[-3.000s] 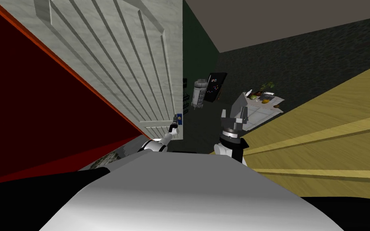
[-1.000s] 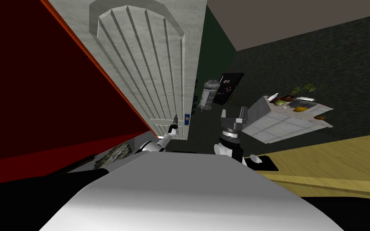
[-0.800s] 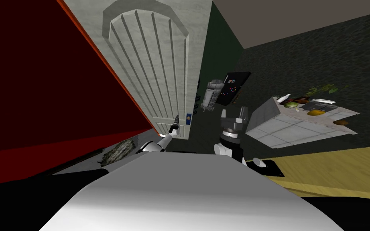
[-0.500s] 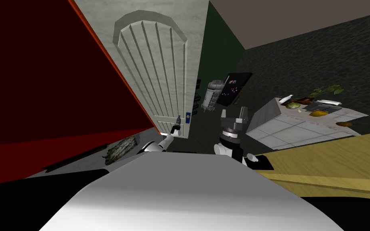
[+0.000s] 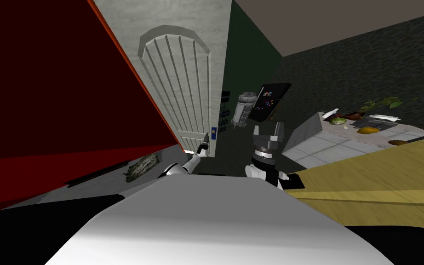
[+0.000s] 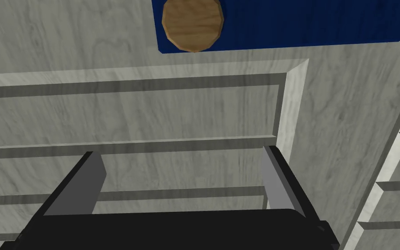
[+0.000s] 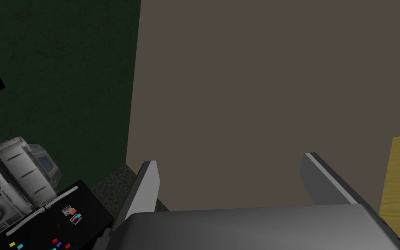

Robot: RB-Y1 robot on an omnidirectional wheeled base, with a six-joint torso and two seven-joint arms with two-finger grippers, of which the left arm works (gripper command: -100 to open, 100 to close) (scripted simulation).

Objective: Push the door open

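Grey-white door (image 5: 183,92) fronts the left hand (image 6: 181,152), spread wide near the brown knob (image 6: 192,25); right hand (image 7: 229,158) spread too.

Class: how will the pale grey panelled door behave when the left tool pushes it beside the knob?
The pale grey panelled door looks stiff, so it should swing whole rather than flex. The open left tool is near the round brown knob, by the free edge, so a light push probably suffices. The smooth face may let the tool slip.
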